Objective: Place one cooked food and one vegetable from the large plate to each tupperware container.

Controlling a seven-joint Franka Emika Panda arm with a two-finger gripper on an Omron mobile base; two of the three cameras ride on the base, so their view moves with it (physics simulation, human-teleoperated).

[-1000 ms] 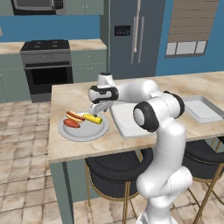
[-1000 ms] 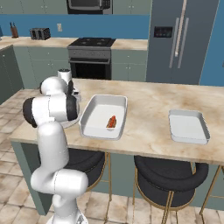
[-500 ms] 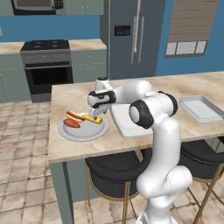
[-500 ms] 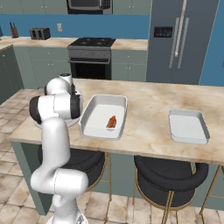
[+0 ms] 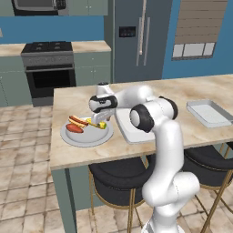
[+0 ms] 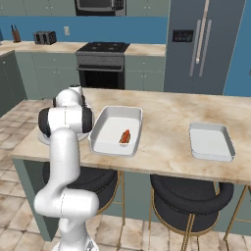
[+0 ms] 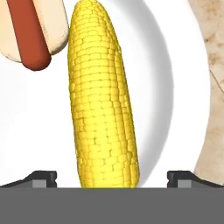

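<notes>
The large plate [image 5: 86, 140] lies on the island's left part and carries a hot dog [image 5: 78, 121], a red piece [image 5: 74, 129] and a yellow corn cob [image 5: 102, 125]. My gripper [image 5: 97, 120] is low over the plate, open, its fingertips [image 7: 42, 177] straddling the near end of the corn cob [image 7: 103, 100] without gripping it. The hot dog [image 7: 33, 30] lies just beside the cob on the plate [image 7: 175, 65]. The larger tupperware container [image 6: 116, 130] holds one reddish cooked piece [image 6: 125, 137]. To the right, the smaller tupperware container [image 6: 211, 141] has nothing in it.
The arm's elbow [image 5: 143, 117] is left of the larger container [image 5: 129, 133], in front of the plate. Black stools [image 6: 188, 196] stand under the island's front edge. A stove [image 5: 48, 68] and a fridge [image 5: 136, 41] line the back wall.
The hand has come down and a little left, from above the plate's right side to just over the corn. The jaws stay open. The food and trays have not moved.
</notes>
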